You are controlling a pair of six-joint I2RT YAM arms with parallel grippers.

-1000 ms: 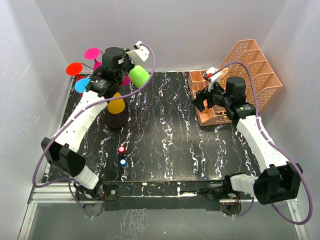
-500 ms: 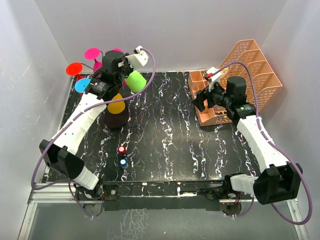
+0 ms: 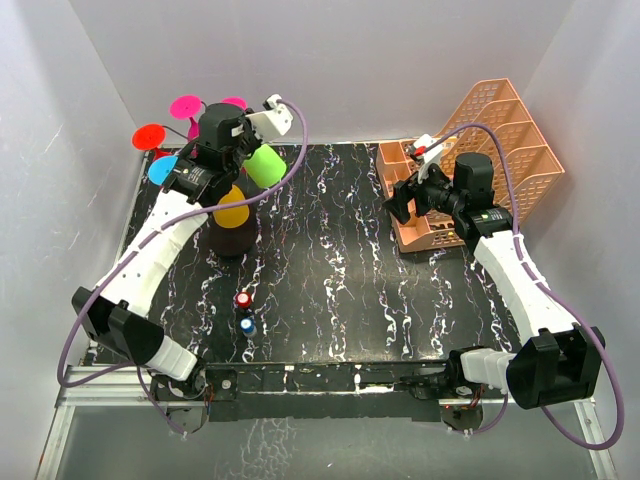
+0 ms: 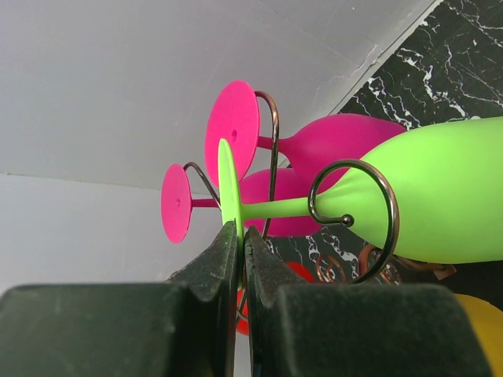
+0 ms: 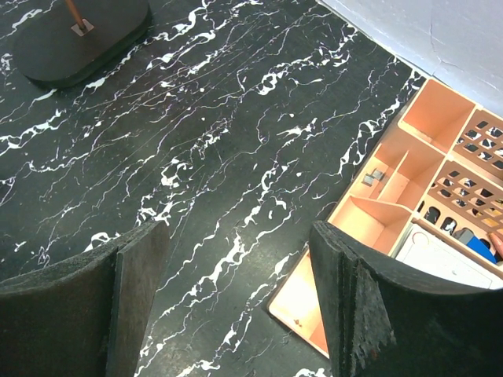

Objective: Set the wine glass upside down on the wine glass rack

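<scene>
The lime-green wine glass [image 4: 440,196] lies tilted on its side, its thin round foot [image 4: 227,184] pinched between my left gripper's [image 4: 241,236] shut jaws. Its stem crosses one curled scroll arm [image 4: 391,212] of the wine glass rack; I cannot tell whether it rests in the hook. From above, the green bowl [image 3: 265,165] hangs at the top of the rack [image 3: 232,238], just right of my left gripper [image 3: 240,150]. Pink glasses [image 4: 330,141] hang upside down on the wire arms. My right gripper [image 5: 236,259] is open and empty above the table.
Pink [image 3: 186,104], red [image 3: 149,137], blue [image 3: 164,170] and yellow [image 3: 233,208] glasses crowd the rack. The rack's black oval base [image 5: 82,39] sits at back left. A peach plastic basket [image 3: 480,150] stands beside my right gripper [image 3: 400,205]. Two small caps [image 3: 245,312] lie at the table's front left.
My left gripper has carried the green glass a little left and down toward the rack's top. The right arm has barely moved.
</scene>
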